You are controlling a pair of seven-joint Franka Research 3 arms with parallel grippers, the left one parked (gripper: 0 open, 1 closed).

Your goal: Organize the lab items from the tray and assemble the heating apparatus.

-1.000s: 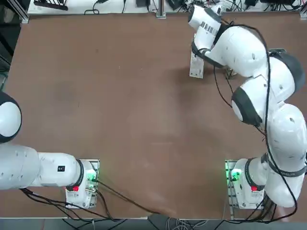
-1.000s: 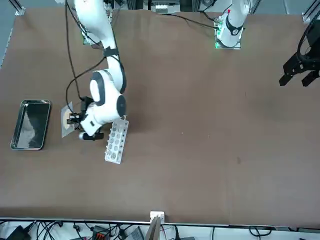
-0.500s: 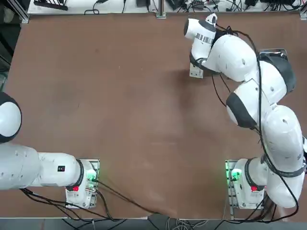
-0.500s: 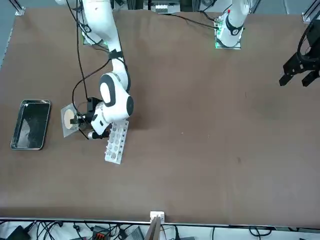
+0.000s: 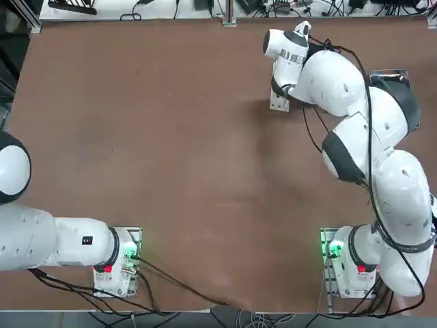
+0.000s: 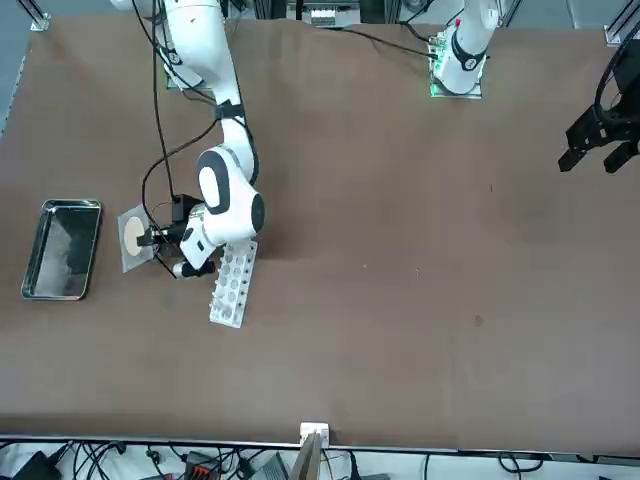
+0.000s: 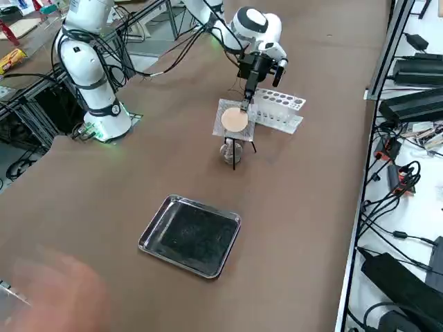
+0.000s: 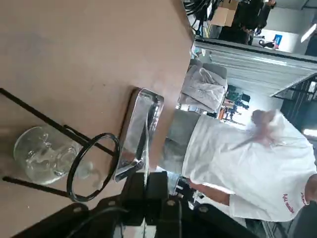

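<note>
Above stand (image 7: 233,153), mesh (image 7: 235,120), apparently tool-pinched (image 7: 245,104)

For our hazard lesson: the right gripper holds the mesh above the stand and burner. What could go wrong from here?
1. The right gripper pinches the mesh by one edge only, so it may land off-centre on the wire stand.
2. A sideways nudge could tip that thin stand onto the glass burner under it.
3. The white rack lies close beside the gripper and might get bumped.
</note>
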